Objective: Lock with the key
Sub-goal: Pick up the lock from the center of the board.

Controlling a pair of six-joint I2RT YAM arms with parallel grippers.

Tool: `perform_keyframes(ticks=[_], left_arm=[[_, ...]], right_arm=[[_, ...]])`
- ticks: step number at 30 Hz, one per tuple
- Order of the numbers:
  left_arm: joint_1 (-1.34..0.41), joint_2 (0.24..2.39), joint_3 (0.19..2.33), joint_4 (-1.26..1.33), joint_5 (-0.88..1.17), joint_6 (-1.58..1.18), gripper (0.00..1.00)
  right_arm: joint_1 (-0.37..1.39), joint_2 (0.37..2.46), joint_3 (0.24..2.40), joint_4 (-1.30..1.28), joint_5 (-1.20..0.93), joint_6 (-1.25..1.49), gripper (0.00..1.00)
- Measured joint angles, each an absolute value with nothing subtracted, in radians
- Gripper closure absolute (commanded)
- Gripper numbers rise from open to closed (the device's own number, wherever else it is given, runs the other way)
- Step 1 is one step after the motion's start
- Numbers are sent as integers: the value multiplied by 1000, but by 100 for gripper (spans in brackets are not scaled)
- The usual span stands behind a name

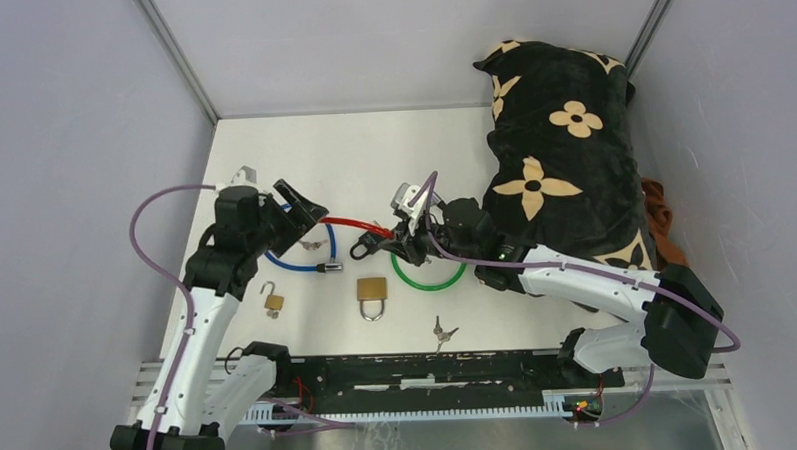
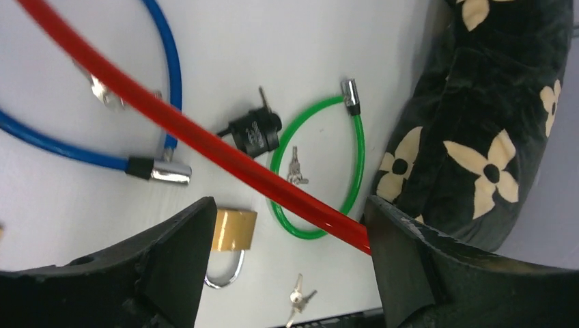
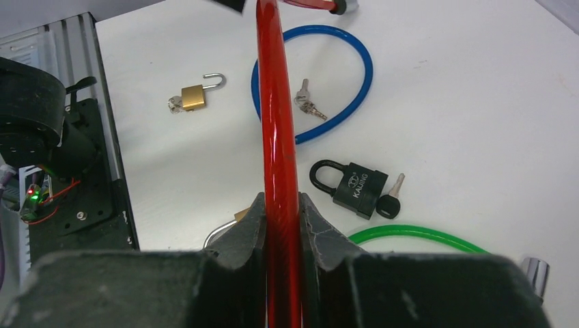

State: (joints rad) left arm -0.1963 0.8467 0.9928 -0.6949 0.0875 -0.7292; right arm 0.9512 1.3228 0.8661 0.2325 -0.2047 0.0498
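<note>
Jaws of the right gripper (image 3: pixel 280 215) clamp the red cable (image 3: pixel 275 123) to steady it, while the left gripper (image 2: pixel 285 236) straddles it wide open, probably to regrip.

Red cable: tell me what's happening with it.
The right gripper is shut on the red cable, holding it off the table. The left gripper is open, its fingers either side of the cable without clamping it. The black padlock, a key by it, lies on the table near the green cable.
</note>
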Motion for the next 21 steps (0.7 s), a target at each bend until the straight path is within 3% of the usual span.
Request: perform_keyframes(ticks=[7,10,12,13,14,15,16,19,21], left_arm=[[-149,860,787,-577,232,-1001,9],[-146,863,757,-513,274,-1058,15],[-146,864,746,-480,292,-1080,32],[-145,864,740,-466,296,-1089,51],[-145,864,733,-455,299,-1099,63],[-145,864,727,-449,300,-1108,87],[-144,864,722,-443,301,-1119,96],[-142,859,715,-419,318,-1119,98],[-142,848,714,-411,320,-1073,98]], right_arm=[[1001,1326,860,239,-205,37,100],[1017,1338,860,249,-209,25,100],[1027,1352,860,253,-219,17,100],[1030,1359,861,254,-224,10,100],[1035,1369,862,254,-227,1,100],[1039,1378,864,253,-229,-8,100],[1042,1386,865,253,-233,-17,91],[1055,1402,865,235,-256,-46,61],[1060,1399,865,228,-271,-74,52]])
